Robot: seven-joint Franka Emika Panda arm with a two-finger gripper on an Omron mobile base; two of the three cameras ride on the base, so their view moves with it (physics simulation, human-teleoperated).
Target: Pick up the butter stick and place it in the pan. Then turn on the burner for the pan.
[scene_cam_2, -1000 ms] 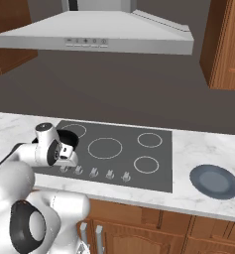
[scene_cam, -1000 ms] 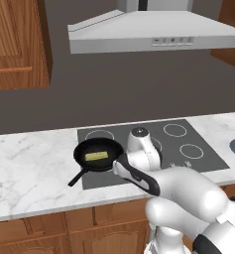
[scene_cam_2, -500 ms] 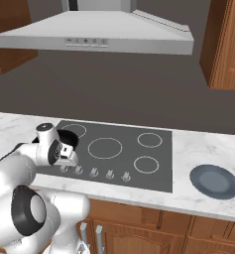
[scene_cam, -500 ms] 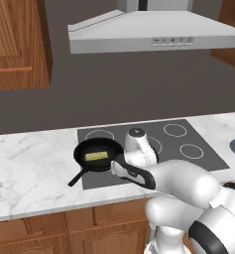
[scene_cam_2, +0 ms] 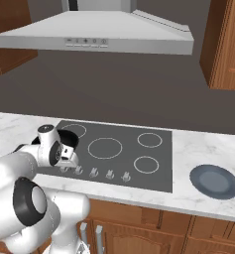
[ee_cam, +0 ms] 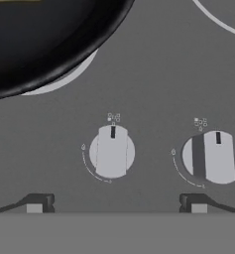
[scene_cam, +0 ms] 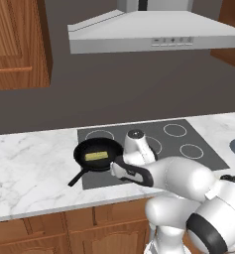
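Note:
The black pan (scene_cam: 84,153) sits on the front left burner of the cooktop (scene_cam: 198,158), its handle pointing front-left. The pale yellow butter stick (scene_cam: 96,156) lies inside it. My gripper (ee_cam: 116,203) hangs open with nothing between its fingers, just right of the pan and over the cooktop's front strip. In the hand view it points down at a round grey knob (ee_cam: 112,151), centred between the fingertips (ee_cam: 37,203). A second knob (ee_cam: 210,157) is to its right. The pan's rim (ee_cam: 49,49) fills the upper left there.
A row of several knobs (scene_cam_2: 101,173) runs along the cooktop's front edge. A blue-grey plate (scene_cam_2: 214,181) rests on the marble counter (scene_cam: 29,168) to the right. The range hood (scene_cam: 153,37) hangs overhead, with wooden cabinets on either side.
The hand has drifted slightly left toward the pan over the knob strip. The gripper stays open and the butter stick stays in the pan.

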